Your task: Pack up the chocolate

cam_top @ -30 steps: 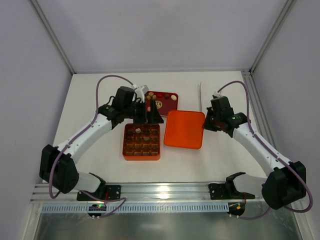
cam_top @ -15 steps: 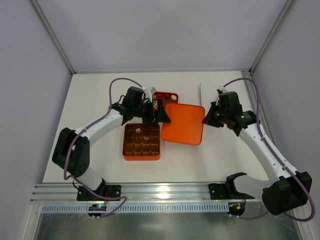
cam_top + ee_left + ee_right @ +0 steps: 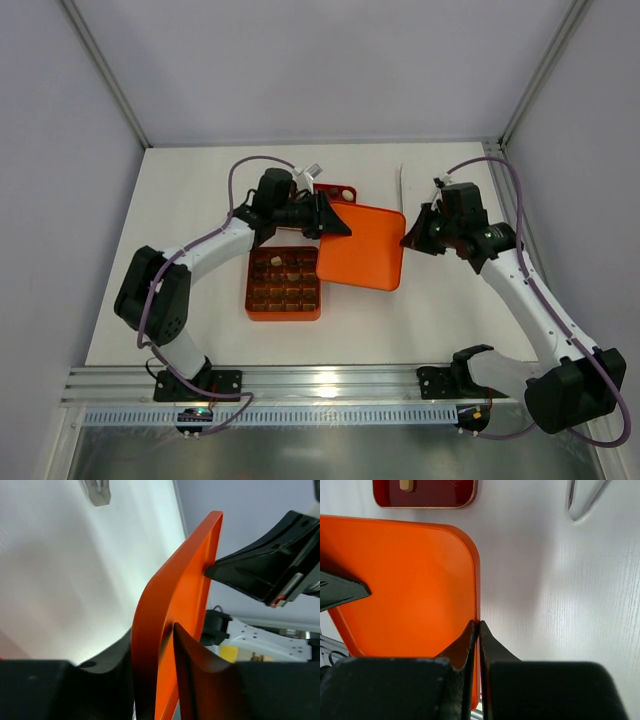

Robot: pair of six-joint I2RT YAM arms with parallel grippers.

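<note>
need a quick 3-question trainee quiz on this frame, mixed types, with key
1. True or false: the orange lid covers the orange box.
2. What holds the lid? A) left gripper only B) right gripper only C) both
3. Fill in: beyond the lid, partly hidden by it, lies the dark red ____.

Key: 1 false; 2 C; 3 tray

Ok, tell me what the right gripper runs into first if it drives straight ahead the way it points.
The right gripper is shut on the orange lid, so it shoves that first. Past the lid's corner, the dark red tray lies ahead, probably lower; depth is unclear.
</note>
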